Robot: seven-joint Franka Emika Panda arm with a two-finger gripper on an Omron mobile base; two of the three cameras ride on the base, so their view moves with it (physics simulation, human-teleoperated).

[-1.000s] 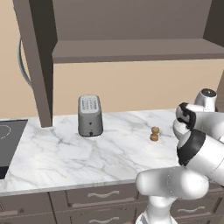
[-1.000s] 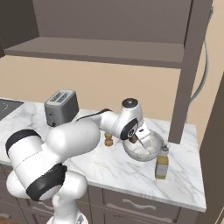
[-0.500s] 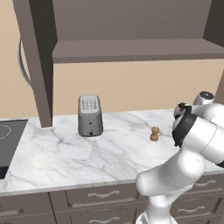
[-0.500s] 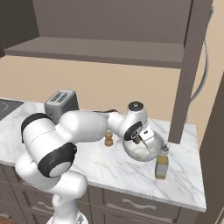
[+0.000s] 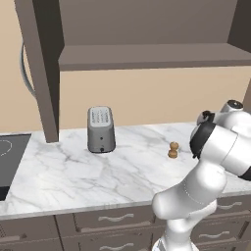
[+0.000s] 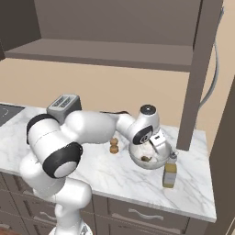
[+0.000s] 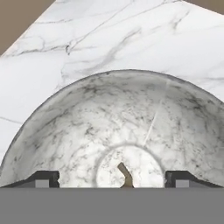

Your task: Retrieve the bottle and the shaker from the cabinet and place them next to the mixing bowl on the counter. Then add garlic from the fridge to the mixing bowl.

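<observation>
The speckled mixing bowl (image 6: pixel 158 160) stands on the marble counter (image 6: pixel 101 172), and its inside (image 7: pixel 131 113) shows in the hand view. My gripper (image 6: pixel 155 143) hangs just over the bowl, open, with both fingertips (image 7: pixel 44 178) wide apart and nothing between them. A small brown bit of garlic (image 7: pixel 125 175) lies on the bowl's bottom (image 6: pixel 145 159). The bottle (image 6: pixel 170 170) stands right beside the bowl. The wooden shaker (image 6: pixel 114 146) (image 5: pixel 173 150) stands on the bowl's other side. The cabinet (image 5: pixel 147 56) hangs above.
A grey toaster (image 5: pixel 101 129) (image 6: pixel 63 106) stands at the back of the counter (image 5: pixel 73 171). A dark cooktop (image 5: pixel 10 157) lies at the counter's far left. An open cabinet door comes down close behind the bowl.
The jaws have gone from shut to wide open above the bowl. The arm's elbow has swung while the hand stayed over the bowl.
</observation>
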